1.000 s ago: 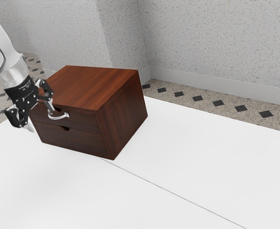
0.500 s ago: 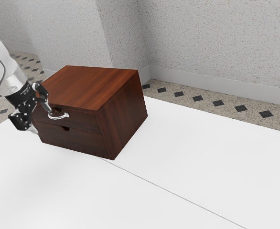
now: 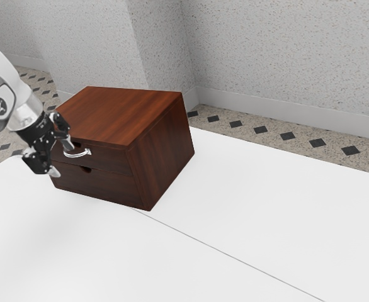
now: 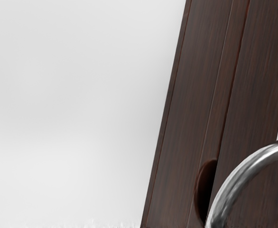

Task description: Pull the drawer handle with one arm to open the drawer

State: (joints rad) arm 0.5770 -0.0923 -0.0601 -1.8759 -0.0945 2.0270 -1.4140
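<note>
You are holding the jaws open and empty, the level drawer handle (image 3: 79,151) lying just toward the exterior view's right.

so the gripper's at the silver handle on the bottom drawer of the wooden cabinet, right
Not quite: the silver handle sits on the top drawer of the wooden cabinet, not the bottom one. The exterior view shows the gripper at it there.
</note>
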